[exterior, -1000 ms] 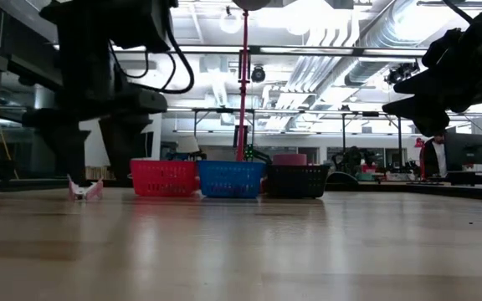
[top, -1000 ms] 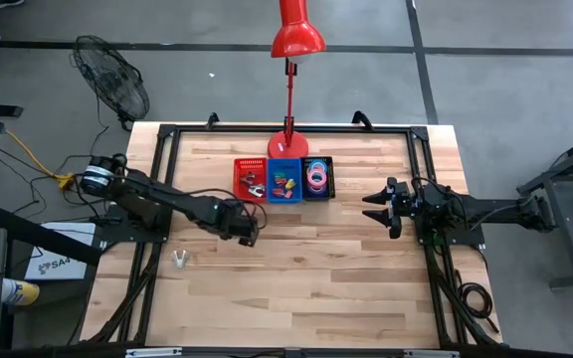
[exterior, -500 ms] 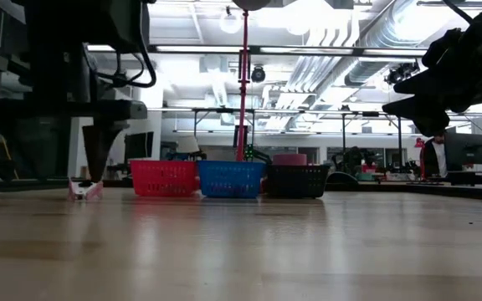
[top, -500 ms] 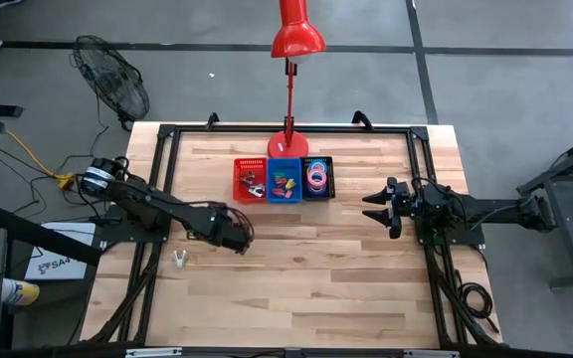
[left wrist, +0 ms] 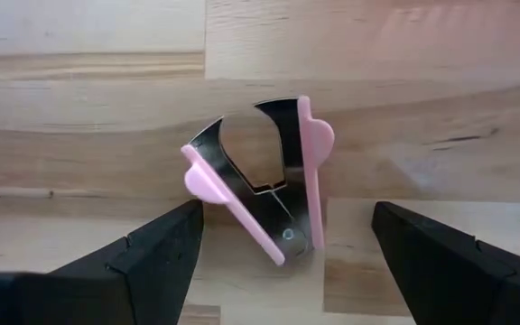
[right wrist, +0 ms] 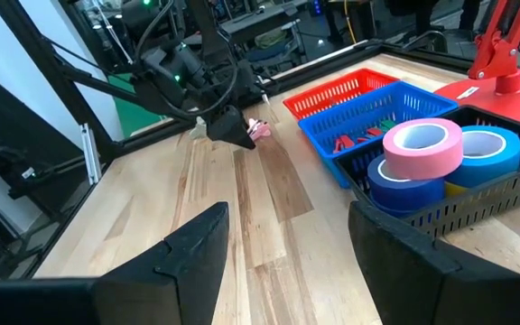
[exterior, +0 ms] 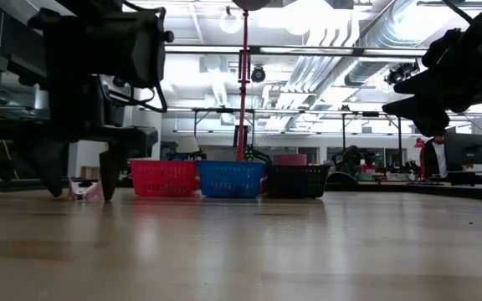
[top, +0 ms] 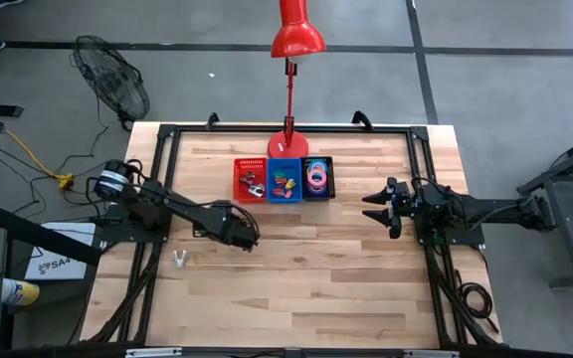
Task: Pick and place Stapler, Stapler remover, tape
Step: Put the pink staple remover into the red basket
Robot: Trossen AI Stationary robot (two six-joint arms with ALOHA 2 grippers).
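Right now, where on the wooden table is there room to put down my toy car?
The wide bare wood nearer the front edge, between the two dark arms, is free. So is the strip in front of the right gripper. It is crowded at the back by the red, blue and black baskets, and around the left gripper near the pink staple remover.

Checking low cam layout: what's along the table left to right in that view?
Left gripper with the pink stapler remover at its fingertips → red bin → blue bin → black bin → right gripper, raised off the table.
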